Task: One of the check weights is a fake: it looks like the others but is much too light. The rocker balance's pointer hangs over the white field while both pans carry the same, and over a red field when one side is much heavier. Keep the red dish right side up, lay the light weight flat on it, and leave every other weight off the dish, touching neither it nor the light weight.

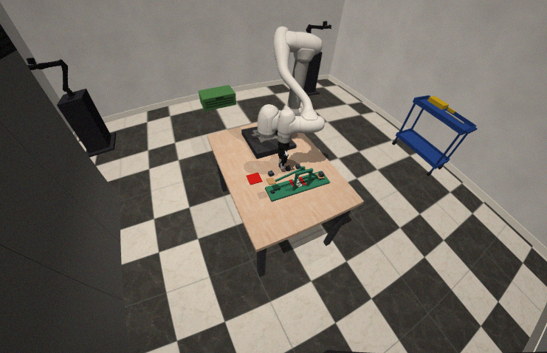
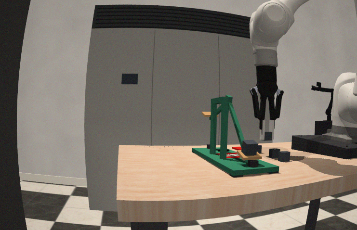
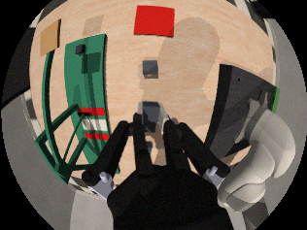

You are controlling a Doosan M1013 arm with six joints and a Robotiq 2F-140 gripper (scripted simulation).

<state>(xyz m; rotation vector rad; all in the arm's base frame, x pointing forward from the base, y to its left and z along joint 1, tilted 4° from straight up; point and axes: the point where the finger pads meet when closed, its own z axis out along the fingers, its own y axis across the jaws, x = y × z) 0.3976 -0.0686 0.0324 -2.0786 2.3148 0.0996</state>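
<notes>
My gripper (image 1: 283, 165) (image 2: 267, 134) (image 3: 150, 109) is shut on a dark check weight (image 2: 268, 135) (image 3: 150, 115) and holds it above the table. The red dish (image 1: 254, 178) (image 2: 236, 148) (image 3: 153, 20) lies flat with nothing on it. One dark weight (image 1: 270, 173) (image 3: 150, 68) stands between dish and gripper. Two more weights (image 2: 273, 153) (image 2: 284, 156) stand close together on the table. Another weight (image 1: 320, 173) (image 2: 249, 147) sits on the lowered pan (image 2: 242, 155) of the green balance (image 1: 282, 193) (image 2: 211, 158) (image 3: 73, 72). The other pan (image 2: 205, 113) (image 3: 50, 39) is raised and empty. The pointer seems over a red field (image 3: 97, 112).
The balance's tall uprights (image 2: 224, 127) stand beside the gripper. The robot's black base plate (image 1: 257, 146) (image 2: 320, 146) (image 3: 222, 96) is on the gripper's other side. The wooden table's edge (image 2: 184, 207) shows at the front of the exterior view.
</notes>
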